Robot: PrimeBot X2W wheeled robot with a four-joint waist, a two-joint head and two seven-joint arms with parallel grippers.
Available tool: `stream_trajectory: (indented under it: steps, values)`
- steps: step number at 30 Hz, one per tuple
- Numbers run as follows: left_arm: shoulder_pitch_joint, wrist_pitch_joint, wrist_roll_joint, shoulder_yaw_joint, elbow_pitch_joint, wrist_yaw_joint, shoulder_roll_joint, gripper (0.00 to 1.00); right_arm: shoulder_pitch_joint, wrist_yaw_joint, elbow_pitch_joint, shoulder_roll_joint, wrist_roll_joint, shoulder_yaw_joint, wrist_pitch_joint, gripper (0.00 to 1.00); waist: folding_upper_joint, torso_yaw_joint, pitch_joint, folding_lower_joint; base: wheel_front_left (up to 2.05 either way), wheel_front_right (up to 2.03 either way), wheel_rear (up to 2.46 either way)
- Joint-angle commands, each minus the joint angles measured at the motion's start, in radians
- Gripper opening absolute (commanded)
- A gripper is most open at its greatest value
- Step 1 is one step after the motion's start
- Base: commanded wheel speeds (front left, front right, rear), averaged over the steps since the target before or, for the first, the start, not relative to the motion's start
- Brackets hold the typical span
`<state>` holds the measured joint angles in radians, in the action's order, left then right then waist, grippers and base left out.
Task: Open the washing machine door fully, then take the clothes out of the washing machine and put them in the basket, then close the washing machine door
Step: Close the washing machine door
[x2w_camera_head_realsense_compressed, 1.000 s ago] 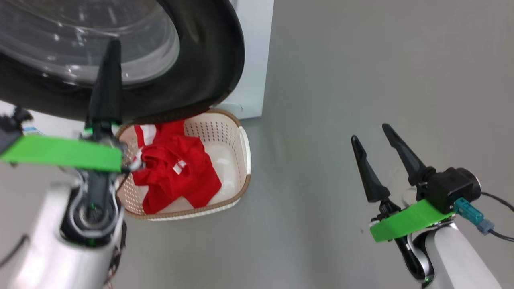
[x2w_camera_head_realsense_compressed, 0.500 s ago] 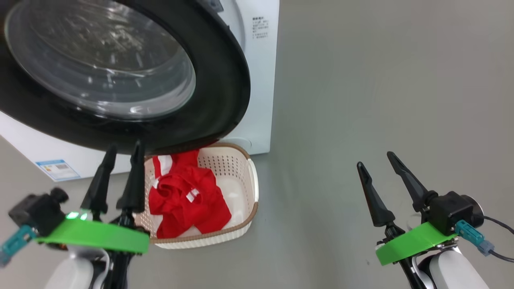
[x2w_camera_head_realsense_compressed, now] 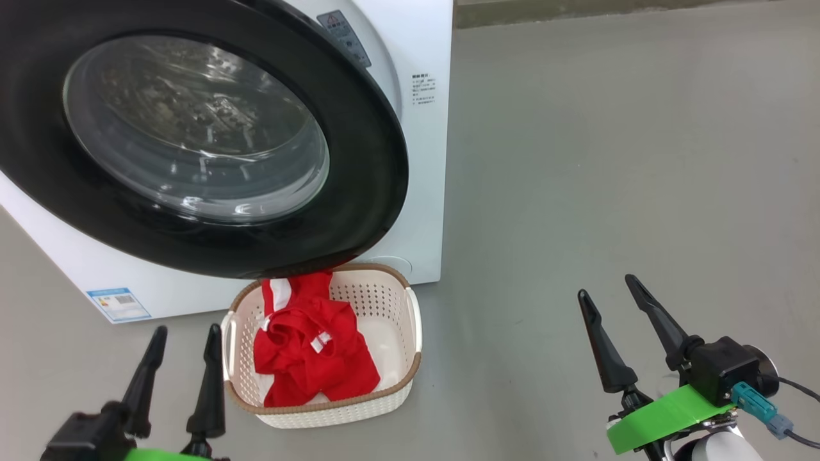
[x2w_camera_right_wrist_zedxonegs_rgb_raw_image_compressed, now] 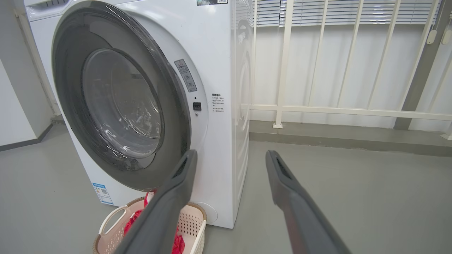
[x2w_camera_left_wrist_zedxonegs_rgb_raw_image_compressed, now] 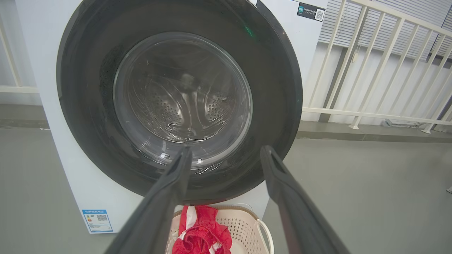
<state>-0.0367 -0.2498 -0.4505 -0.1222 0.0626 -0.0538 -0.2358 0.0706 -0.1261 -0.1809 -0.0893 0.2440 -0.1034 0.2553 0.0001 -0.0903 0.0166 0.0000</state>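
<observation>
Red clothes lie in the basket on the floor below the washing machine door, with the left tool and right tool hovering either side, fingers apart, empty.

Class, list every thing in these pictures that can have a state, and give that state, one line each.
washing machine door: swung across the opening, looks slightly ajar; whether it is latched cannot be told
washing machine: drum looks empty through the door
clothes: crumpled inside the basket
basket: upright on the floor, holding the clothes
left gripper: open, empty
right gripper: open, empty
</observation>
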Motion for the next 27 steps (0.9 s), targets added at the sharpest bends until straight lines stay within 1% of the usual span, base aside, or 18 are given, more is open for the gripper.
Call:
stream_trajectory:
  steps: [1, 8, 14, 27]
  values:
    - [-0.015, -0.012, 0.019, 0.046, -0.032, -0.008, -0.012, 1.00, 0.011, -0.005, 0.029, -0.003, -0.006, -0.013, 0.006, 1.00, -0.0001, 0.003, -0.006, 0.0000, 0.00, 0.00, 0.00]
    - [0.042, -0.012, 0.098, 0.092, -0.036, 0.020, 0.039, 1.00, -0.003, -0.005, 0.037, 0.003, -0.011, 0.003, 0.006, 1.00, -0.0001, 0.013, -0.018, 0.0000, 0.00, 0.00, 0.00]
    - [0.053, -0.012, 0.131, 0.128, -0.029, 0.044, 0.074, 1.00, -0.010, -0.005, 0.034, 0.007, -0.012, 0.008, 0.006, 1.00, -0.0001, 0.013, -0.023, 0.0000, 0.00, 0.00, 0.00]
    - [0.053, -0.012, 0.181, 0.182, -0.008, 0.092, 0.118, 1.00, -0.006, -0.005, 0.021, 0.008, -0.012, -0.005, 0.006, 1.00, -0.0001, -0.001, -0.034, 0.0000, 0.00, 0.00, 0.00]
